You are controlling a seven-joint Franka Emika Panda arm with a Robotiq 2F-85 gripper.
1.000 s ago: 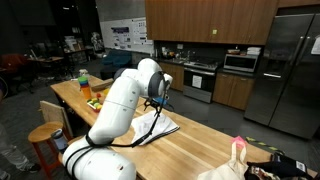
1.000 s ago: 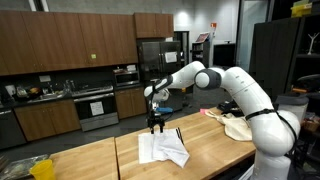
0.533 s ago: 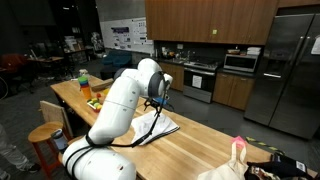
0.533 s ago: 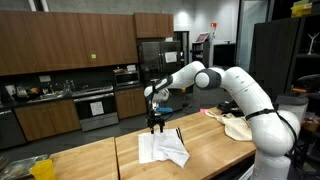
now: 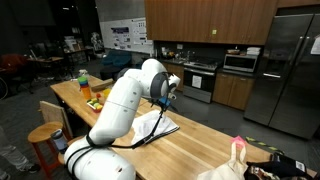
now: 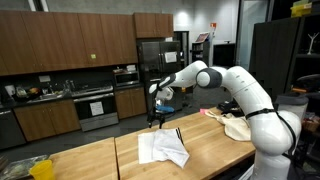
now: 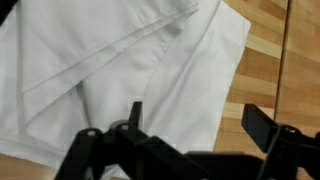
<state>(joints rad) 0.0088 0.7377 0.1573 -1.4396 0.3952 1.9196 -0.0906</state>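
Gripper (image 6: 155, 121) hangs pointing down over white cloth (image 6: 163, 148). Clear gap btw fingertips and fabric, no contact. Jaws spread wide, nothing btw them, no hold on anything.

Wrist view: gripper (image 7: 197, 122) comes in at bottom of frame, two dark fingers (image 7: 131, 115) well apart. Cloth (image 7: 120, 60) fills most of the pic beneath them. It is rumpled, folded over itself, w/ several creases and overlapping layers. One finger sits over fabric, the second looks to be over bare wood just past cloth's edge.

Cloth loc: lying on wooden counter (image 6: 95, 160), approx mid-counter, right below gripper and spreading a bit toward the camera in an exterior view. In an exterior view cloth (image 5: 158, 126) is partly hidden behind arm (image 5: 125, 100). Gripper (image 5: 163, 102) is mostly masked by the wrist there, so jaw state can't be read from that angle.

Surroundings: stack of colourful cups (image 5: 83, 79) at far end of counter (image 5: 205, 145), well apart from cloth. Tan bag (image 6: 236, 125) on counter nr robot body, also well apart.
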